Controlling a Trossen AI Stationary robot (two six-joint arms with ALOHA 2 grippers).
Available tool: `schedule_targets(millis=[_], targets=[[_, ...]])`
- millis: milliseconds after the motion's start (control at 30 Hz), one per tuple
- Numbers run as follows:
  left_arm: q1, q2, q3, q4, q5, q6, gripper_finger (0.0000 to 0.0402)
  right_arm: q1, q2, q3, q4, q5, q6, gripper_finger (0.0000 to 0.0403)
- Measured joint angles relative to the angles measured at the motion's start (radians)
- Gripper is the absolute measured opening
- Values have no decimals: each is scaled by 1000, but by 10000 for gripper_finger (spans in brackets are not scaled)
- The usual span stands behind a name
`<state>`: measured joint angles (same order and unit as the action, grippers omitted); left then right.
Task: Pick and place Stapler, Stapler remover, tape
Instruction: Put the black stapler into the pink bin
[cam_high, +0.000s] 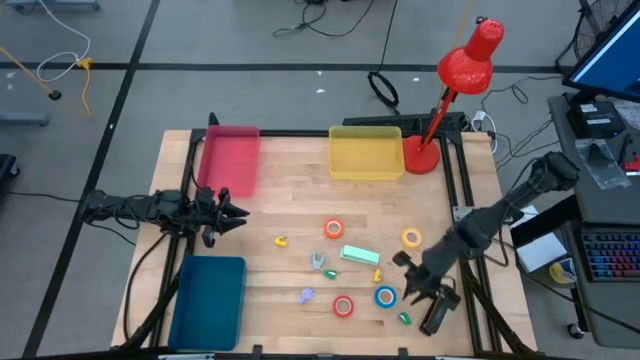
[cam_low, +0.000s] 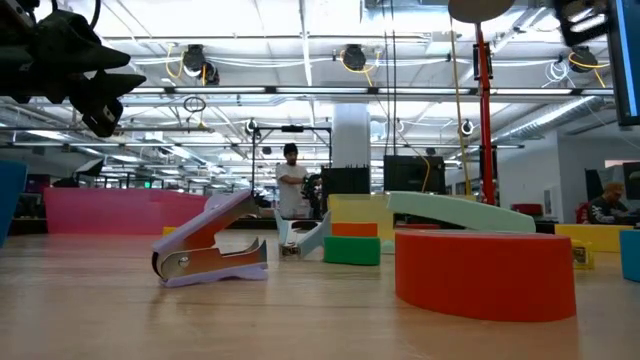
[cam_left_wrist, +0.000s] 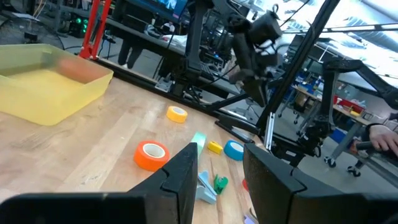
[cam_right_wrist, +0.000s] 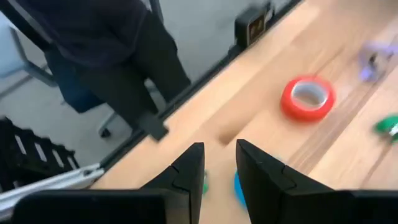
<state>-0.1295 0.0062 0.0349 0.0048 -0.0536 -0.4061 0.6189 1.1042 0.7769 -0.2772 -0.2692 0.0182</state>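
Four tape rolls lie flat on the table: orange (cam_high: 333, 229), yellow (cam_high: 411, 238), blue (cam_high: 385, 296) and red (cam_high: 343, 306). The mint-green stapler (cam_high: 360, 254) lies between them. Small stapler removers are scattered around: yellow (cam_high: 282, 241), grey-blue (cam_high: 318, 262), purple (cam_high: 306, 295) and green (cam_high: 405, 318). My right gripper (cam_high: 408, 278) is open and hovers just right of the blue tape (cam_right_wrist: 238, 186), with the red tape (cam_right_wrist: 308, 98) ahead of it. My left gripper (cam_high: 238, 212) is open, holds nothing and waits at the table's left, facing the orange tape (cam_left_wrist: 152, 155).
A pink tray (cam_high: 228, 158) and a yellow tray (cam_high: 365, 152) stand at the far edge, and a blue tray (cam_high: 208, 300) sits at the near left. A red desk lamp (cam_high: 440, 150) stands right of the yellow tray. A person in dark clothes (cam_right_wrist: 118, 43) stands beyond the near edge.
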Motion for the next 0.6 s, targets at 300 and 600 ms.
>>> schedule_targets(millis=[300, 600], targets=[[0, 0, 0, 0, 0, 0, 129, 212, 24, 0, -49, 131, 243, 84], [0, 0, 0, 0, -1, 41, 129, 338, 59, 0, -252, 142, 495, 84]])
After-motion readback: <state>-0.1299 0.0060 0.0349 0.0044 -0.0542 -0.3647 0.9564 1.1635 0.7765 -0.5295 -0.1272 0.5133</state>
